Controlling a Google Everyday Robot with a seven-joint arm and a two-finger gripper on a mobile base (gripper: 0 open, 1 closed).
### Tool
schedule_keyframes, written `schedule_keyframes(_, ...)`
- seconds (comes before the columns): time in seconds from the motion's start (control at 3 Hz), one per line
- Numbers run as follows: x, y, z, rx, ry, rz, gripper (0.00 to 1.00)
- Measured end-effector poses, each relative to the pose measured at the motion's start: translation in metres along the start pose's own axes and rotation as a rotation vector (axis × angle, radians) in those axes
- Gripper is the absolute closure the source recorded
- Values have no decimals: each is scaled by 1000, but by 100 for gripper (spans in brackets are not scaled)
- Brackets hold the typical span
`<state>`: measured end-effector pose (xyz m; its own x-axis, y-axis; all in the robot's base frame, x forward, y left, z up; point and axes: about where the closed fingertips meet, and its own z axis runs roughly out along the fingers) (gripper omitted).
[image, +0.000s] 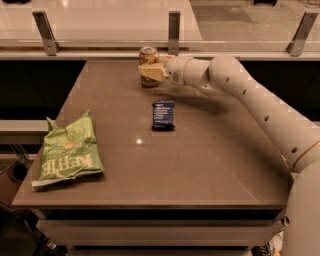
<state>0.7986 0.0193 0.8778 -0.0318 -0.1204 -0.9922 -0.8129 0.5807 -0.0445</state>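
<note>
Between the pincer's fingers, upright can (148, 54), far edge of table (200, 165), grip state unclear

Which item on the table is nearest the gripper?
The upright brown drink can at the far edge, between the gripper's fingers; the dark blue packet and green chip bag lie farther.

I get dim, warm overhead light, with one small glare spot on the table (210, 165). The gripper (150, 71), at the can (148, 53) by the far edge, casts a soft shadow.
</note>
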Motion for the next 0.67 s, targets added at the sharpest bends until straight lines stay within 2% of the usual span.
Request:
schedule_keyframes(0.33,0,2,2,-4,0,0,87)
schedule_keyframes(0.67,0,4,5,-8,0,1,100)
